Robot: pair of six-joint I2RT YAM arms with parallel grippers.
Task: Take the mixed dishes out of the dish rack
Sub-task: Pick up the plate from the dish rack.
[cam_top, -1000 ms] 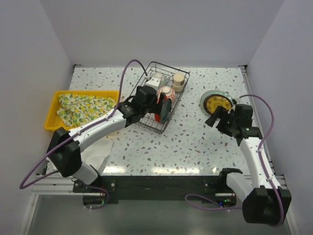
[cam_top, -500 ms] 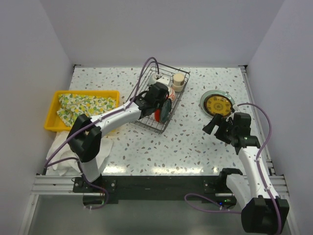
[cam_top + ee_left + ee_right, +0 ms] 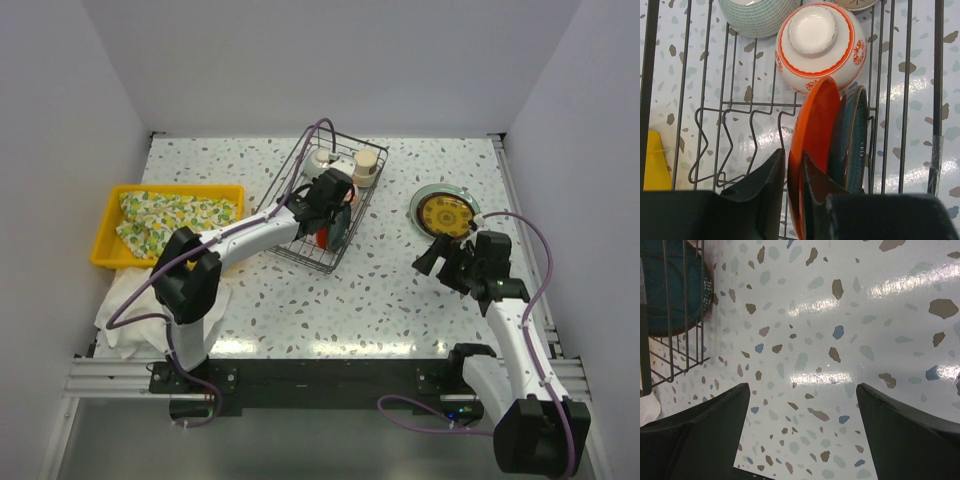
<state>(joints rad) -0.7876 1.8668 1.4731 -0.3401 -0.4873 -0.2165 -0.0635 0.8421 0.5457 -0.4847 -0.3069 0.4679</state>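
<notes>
left claw (image 3: 793, 156) narrowed, gripping glossy orange plate (image 3: 817, 120) (upright, wire rack (image 3: 938, 75)) | right claw (image 3: 802, 390) spread

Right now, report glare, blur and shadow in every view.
Top external: evenly lit and sharp, a glare band on the table by its near edge. Left wrist: orange plate crisp, glare streaks on the table behind the dish rack wires, left fingers dark. Right wrist: bright glare streaks across the table, right fingers dark.
</notes>
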